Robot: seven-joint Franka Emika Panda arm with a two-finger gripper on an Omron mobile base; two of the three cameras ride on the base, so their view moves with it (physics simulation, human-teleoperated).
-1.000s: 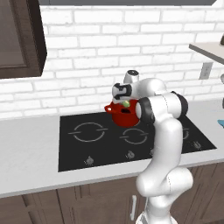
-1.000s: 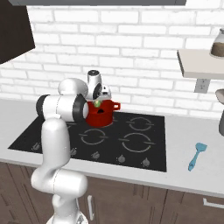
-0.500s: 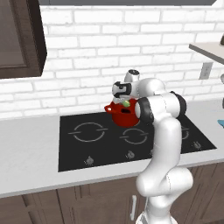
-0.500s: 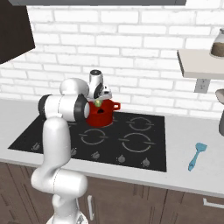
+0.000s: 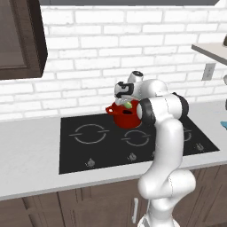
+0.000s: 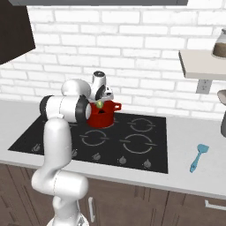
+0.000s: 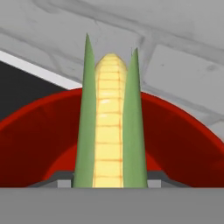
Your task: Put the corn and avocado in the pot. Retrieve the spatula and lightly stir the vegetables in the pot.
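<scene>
Holding the slim yellow corn with green leaves (image 7: 109, 127), the robot's gripper (image 5: 126, 100) has its jaws closed on it, right above the round shiny red pot (image 6: 102, 115). That pot sits at the back edge of the black stove top (image 6: 132, 152). Near the counter's right end lies 1 small blue spatula (image 6: 198, 156).

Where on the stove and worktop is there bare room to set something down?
Free: three burners of the black glass hob, and grey worktop between hob and blue spatula. Crowded: back-middle burner, where the hand holds the yellow-green corn over the squat red pot.
</scene>
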